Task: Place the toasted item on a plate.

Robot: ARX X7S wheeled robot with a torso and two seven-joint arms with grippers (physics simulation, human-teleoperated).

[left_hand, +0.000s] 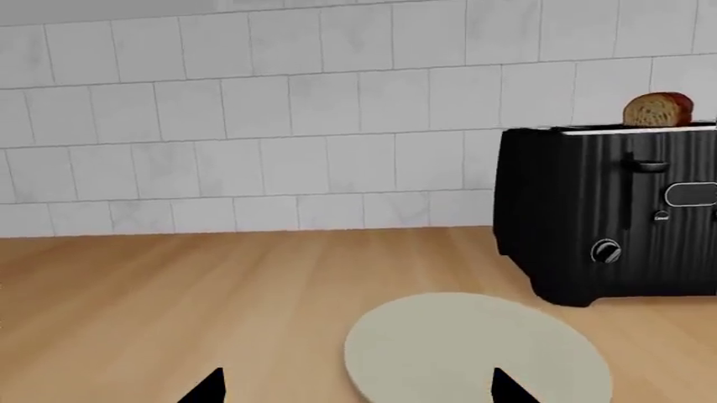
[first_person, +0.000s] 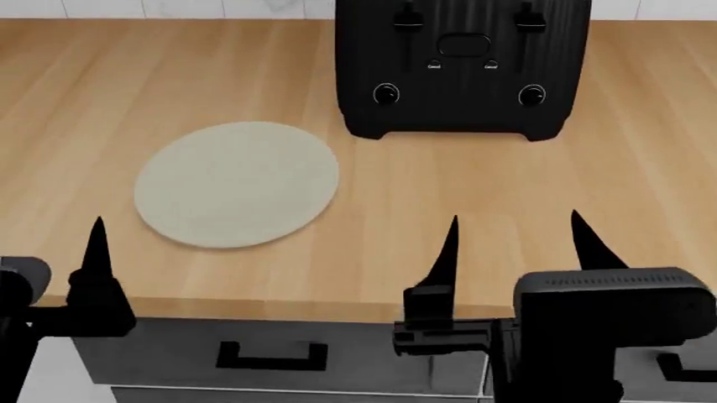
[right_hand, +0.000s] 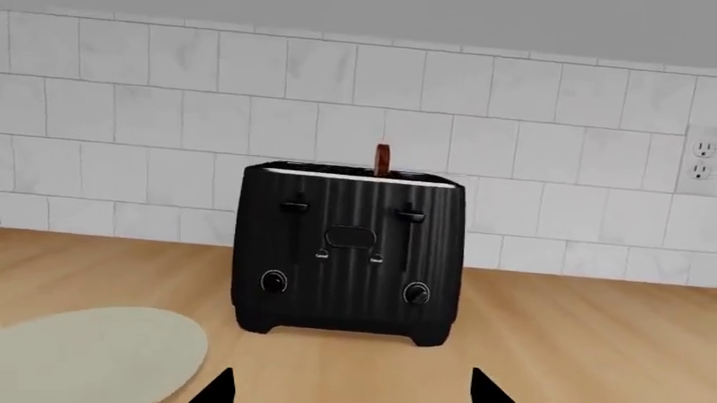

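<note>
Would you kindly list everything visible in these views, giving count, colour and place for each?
toast slice: one, tan crumb with reddish-brown crust, standing up out of a slot on top of the toaster.
toaster: one, black, ribbed, two levers and two knobs on its front, on the counter toward the wall.
plate: one, off-white, round, bare, flat on the counter, nearer the robot than the toaster and to its left.
counter: one, light wood, with dark-handled drawers under its front edge.
tiled wall: white, behind the toaster.
wall outlet: one, white, on the tiles, seen in the right wrist view.
left gripper: black, jaws open, holding nothing.
right gripper: black, jaws open, holding nothing.
</note>
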